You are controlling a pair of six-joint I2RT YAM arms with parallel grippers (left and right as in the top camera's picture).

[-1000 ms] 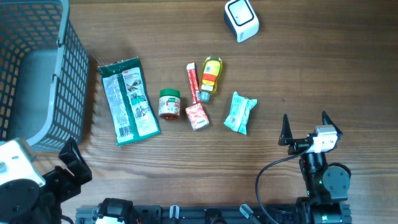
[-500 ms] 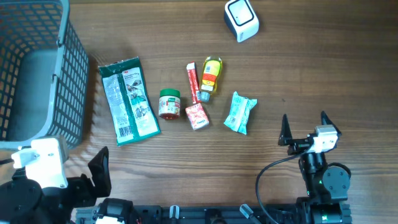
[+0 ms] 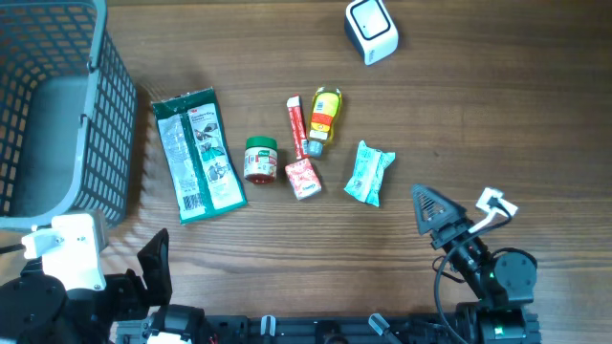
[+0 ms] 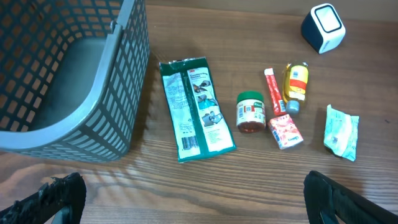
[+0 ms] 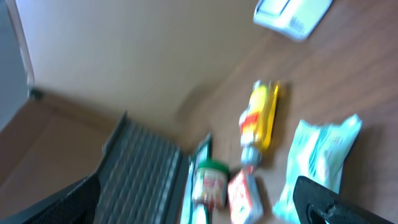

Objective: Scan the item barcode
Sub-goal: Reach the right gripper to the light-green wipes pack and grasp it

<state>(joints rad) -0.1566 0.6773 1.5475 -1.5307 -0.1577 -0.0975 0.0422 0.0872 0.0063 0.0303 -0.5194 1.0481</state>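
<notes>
Right arm (image 3: 505, 277) swung left, apparently tilted, left fingers (image 4: 339, 199) and right fingers (image 5: 65, 199) apart

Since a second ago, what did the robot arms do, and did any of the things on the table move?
The left claw slid to the right, toward the middle, then stopped. The right claw turned to the left, toward the items. Both are open and grabbed nothing. The green packet, the jar, the scanner and the basket stayed where they were.
</notes>
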